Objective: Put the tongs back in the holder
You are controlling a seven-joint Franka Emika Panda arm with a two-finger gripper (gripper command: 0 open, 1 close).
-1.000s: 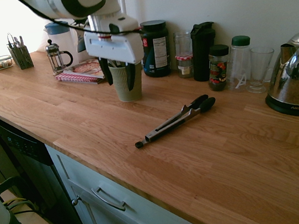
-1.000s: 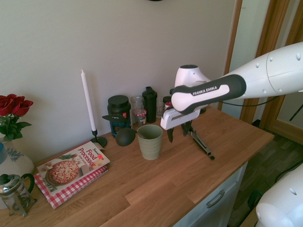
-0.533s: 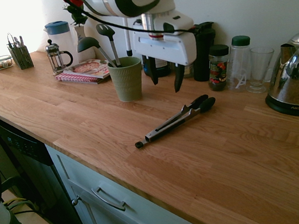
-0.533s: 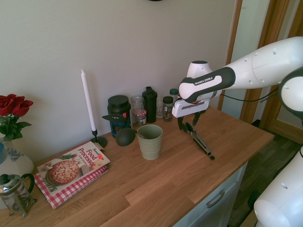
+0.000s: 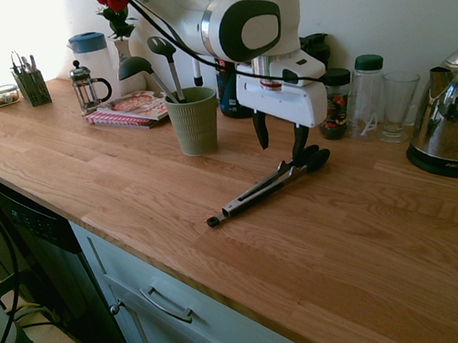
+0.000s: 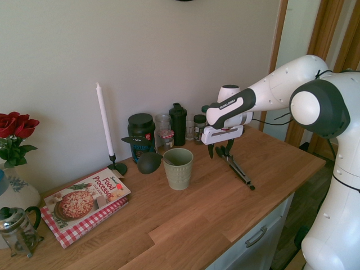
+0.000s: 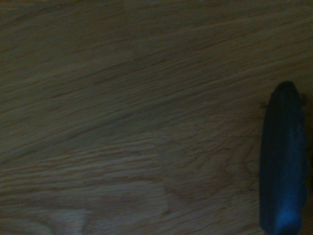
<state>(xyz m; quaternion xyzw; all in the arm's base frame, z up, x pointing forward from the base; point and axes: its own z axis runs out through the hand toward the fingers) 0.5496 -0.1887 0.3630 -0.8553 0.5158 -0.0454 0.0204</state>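
In the first exterior view I have the gripper (image 5: 282, 143) pointing down, to the right of the cup (image 5: 196, 123) in that picture, its jaws wide apart with nothing between them. The tongs (image 5: 265, 188) lie flat on the counter (image 5: 145, 183), nearer the front edge than the cup, black tips toward the wall and end knob toward that edge. One finger stands over or just by the tips; from here I can't tell whether they touch. I take the spread jaws to be there so they can go down either side of the metal. The ladles (image 5: 143, 71) lean in the cup, handles down, heads out over its rim on the side away from the tongs, which I judge leaves room for one more. In the second exterior view the gripper is again over the tip end, beyond the cup from the candle (image 6: 105, 121), so I'd still want to line up before closing. A grip near the tips would, I think, let the knob end go into the cup first, though the length could swing. The wrist view gives me blurred wood grain and one dark rounded tip (image 7: 283, 161), off to the side, so I'd shift across before lowering.
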